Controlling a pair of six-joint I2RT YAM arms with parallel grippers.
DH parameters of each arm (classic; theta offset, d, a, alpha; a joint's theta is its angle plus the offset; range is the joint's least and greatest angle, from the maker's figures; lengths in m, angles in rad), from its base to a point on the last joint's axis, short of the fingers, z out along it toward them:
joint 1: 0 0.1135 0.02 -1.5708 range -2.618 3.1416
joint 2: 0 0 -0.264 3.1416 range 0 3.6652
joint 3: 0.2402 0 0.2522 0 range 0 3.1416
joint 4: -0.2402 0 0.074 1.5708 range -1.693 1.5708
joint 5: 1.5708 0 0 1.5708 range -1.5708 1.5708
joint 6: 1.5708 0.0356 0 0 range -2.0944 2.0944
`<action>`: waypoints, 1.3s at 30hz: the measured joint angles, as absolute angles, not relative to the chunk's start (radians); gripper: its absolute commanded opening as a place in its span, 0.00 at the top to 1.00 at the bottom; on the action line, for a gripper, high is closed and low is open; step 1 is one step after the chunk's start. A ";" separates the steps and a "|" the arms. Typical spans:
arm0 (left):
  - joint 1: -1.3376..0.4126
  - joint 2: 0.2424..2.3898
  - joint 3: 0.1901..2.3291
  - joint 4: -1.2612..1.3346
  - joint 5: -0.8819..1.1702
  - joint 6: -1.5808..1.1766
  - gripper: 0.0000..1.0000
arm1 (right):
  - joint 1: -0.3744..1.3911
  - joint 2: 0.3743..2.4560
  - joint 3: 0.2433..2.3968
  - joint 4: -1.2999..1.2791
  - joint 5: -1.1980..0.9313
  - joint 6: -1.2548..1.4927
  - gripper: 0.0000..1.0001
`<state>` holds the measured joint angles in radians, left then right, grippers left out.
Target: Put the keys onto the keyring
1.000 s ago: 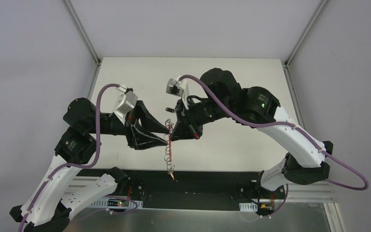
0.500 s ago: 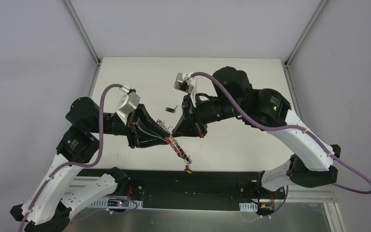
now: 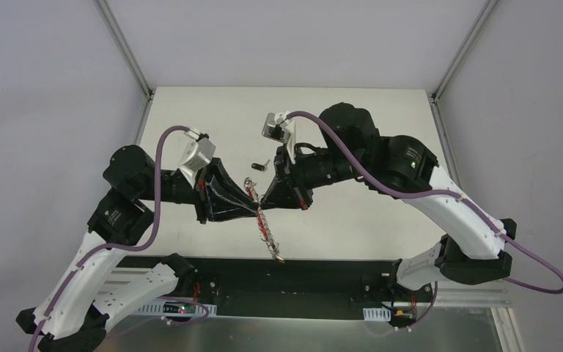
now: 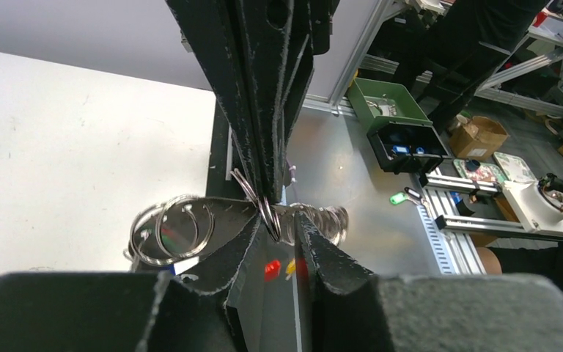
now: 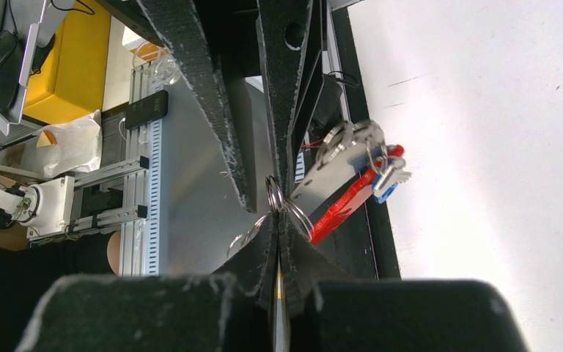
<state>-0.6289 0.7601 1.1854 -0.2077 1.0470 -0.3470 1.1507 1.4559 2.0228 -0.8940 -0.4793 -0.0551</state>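
While you are watching the white desk [image 3: 352, 220], both hands are meeting above its middle: the left hand [image 4: 277, 229] is pinching the keyring [image 3: 266, 233] with its fingers barely apart, and the right hand [image 5: 277, 231], pressed together, is gripping one of its wire rings [image 5: 277, 196]. The bunch is dangling toward the near edge, carrying a red strap [image 5: 341, 207] and a blue-headed key [image 5: 385, 192]. A small dark key [image 3: 262, 166] is lying on the desk just beyond

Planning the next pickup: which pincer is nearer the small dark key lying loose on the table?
Right. The key lies just beside the right pincer. The left pincer is further towards the robot's base, by the keyring.
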 measured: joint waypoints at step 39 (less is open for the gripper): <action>-0.629 0.671 1.028 0.237 0.927 -0.466 1.00 | 1.164 1.161 1.624 -0.485 -0.490 -0.178 0.59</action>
